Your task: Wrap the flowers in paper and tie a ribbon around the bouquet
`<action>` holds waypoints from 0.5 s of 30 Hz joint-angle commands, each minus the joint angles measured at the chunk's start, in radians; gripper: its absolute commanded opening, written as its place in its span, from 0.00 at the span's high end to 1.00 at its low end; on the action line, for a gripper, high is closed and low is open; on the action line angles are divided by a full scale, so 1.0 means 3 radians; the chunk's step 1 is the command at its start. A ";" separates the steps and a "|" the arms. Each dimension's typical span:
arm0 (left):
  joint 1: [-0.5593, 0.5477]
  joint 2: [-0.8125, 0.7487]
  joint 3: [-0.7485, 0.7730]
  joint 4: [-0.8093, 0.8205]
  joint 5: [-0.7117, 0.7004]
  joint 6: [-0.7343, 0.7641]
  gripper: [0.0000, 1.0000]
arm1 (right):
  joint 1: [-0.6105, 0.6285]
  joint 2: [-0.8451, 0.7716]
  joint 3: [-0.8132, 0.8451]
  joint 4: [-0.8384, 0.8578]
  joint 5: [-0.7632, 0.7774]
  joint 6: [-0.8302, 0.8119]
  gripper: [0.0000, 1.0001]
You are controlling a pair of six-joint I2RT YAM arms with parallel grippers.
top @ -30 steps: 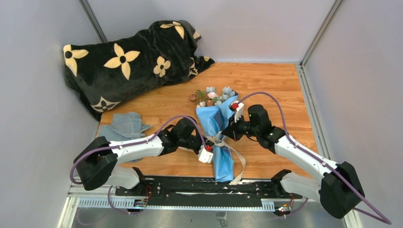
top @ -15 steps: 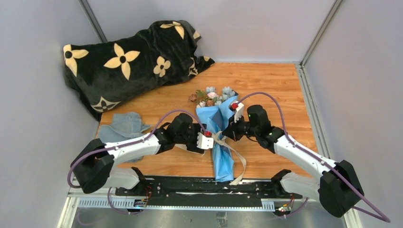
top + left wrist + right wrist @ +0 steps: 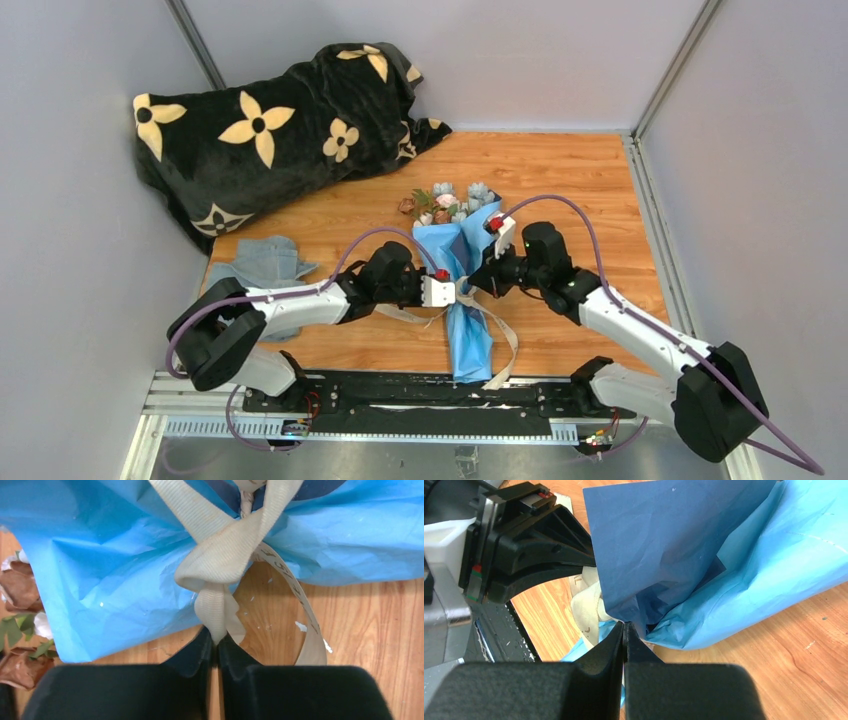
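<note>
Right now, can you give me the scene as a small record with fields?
bouquet: flowers in blue paper, lying on the wooden table
ribbon: crossed at the paper's waist, ends loose
left hand: shut on a ribbon fold
right hand: shut at the paper's waist; what it holds is unclear
background: black blanket, grey-blue cloth

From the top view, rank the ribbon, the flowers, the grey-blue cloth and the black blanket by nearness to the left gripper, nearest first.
1. ribbon: pinched in the left gripper itself.
2. flowers: straight beyond it, toward the far wall.
3. grey-blue cloth: off to its left, at the table's left edge.
4. black blanket: heaped in the far left corner.
</note>
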 commanded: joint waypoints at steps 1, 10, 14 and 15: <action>-0.0012 -0.0024 -0.0096 0.0162 -0.0029 -0.0057 1.00 | -0.0074 -0.0105 -0.0077 -0.0039 0.0072 0.0058 1.00; -0.0017 -0.0330 -0.0088 -0.0384 -0.0388 0.0954 1.00 | -0.0680 -0.0520 -0.0327 -0.0434 0.0380 0.0533 1.00; -0.0013 -0.0450 -0.0250 -0.0827 -0.0766 0.1891 1.00 | -0.0770 -0.0609 -0.0570 -0.0363 0.0369 0.0764 1.00; -0.0011 -0.0465 -0.0275 -0.0900 -0.0822 0.1924 1.00 | -0.0791 -0.0608 -0.0598 -0.0385 0.0395 0.0788 1.00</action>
